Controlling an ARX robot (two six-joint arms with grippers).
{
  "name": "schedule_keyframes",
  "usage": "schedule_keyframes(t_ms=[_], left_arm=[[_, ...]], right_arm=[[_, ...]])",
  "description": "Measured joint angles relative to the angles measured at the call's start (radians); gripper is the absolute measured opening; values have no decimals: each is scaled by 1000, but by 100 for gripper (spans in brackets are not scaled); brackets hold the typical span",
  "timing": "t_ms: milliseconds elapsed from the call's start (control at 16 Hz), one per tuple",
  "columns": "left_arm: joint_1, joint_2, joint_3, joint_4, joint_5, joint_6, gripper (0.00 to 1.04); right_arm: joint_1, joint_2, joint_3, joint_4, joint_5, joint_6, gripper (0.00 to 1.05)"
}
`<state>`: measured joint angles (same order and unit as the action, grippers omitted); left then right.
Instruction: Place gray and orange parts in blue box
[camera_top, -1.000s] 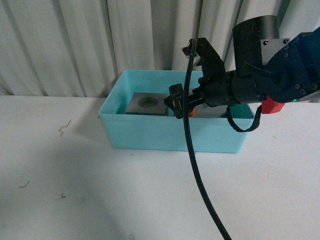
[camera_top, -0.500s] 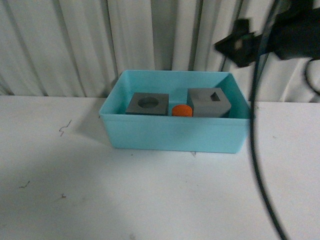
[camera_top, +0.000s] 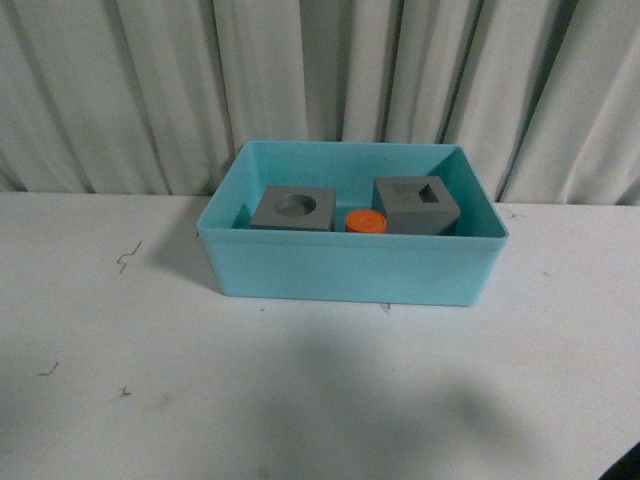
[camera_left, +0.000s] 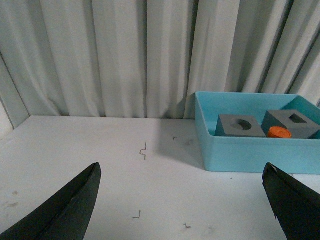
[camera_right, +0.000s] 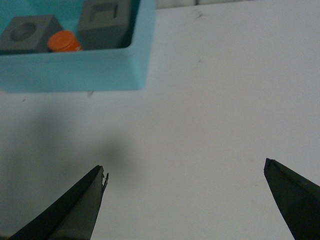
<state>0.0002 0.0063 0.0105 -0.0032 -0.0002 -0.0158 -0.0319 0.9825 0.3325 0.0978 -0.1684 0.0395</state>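
**Sorting looks finished: all three parts sit in the blue box**

Reading the front view from left to right, the blue box (camera_top: 350, 262) stands on the white counter (camera_top: 300, 390) close to the curtain (camera_top: 150, 90), and every part named in the task lies inside it. At the left end is the gray cube with the round hole (camera_top: 293, 209), lying flat with the hole facing up. Just beside it, in the middle, is the orange cylinder (camera_top: 366, 221), upright, showing only its top over the front wall. At the right end is the gray cube with the rectangular hole (camera_top: 417, 205), turned a little so that one corner faces forward. No gray or orange part shows on the counter outside the box in any view, so I judge that nothing is left to place; at most the arms need to settle.

Only a bit of the right arm shows in the front view, at the bottom right corner. The left gripper (camera_left: 182, 205) is held well above the counter, well to the left of the box and looking toward it, its fingers (camera_left: 60, 210) spread wide with nothing between them. The right gripper (camera_right: 185, 205) is above the counter, on the near side of the box's right corner and well apart from it, its fingers (camera_right: 65, 210) also spread wide and empty.
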Motion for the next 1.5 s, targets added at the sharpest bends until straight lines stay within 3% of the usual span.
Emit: schedule_keyframes(t_ms=[125,250,375,438,562,688,750,1125,1500], left_arm=[[0,0,0,-1,0,0,98],[0,0,0,2,1,0,98],[0,0,0,0,-2,0,98],[0,0,0,0,0,0,98],[0,0,0,0,0,0,98],[0,0,0,0,0,0,98],[0,0,0,0,0,0,98],[0,0,0,0,0,0,98],[0,0,0,0,0,0,98]], right_arm=[[-14,-1,8,15,20,18,98],[29,52,-163,533,150,-13,78],[31,-3,-254,795,168,-27,54],[32,-38,-259,805,168,-32,42],[32,-64,-280,763,168,-32,33],[32,-161,-312,676,168,-32,9],[32,-229,-312,633,168,-35,2],[32,-349,-320,517,168,-37,2],[32,-583,-321,301,168,-37,2]])
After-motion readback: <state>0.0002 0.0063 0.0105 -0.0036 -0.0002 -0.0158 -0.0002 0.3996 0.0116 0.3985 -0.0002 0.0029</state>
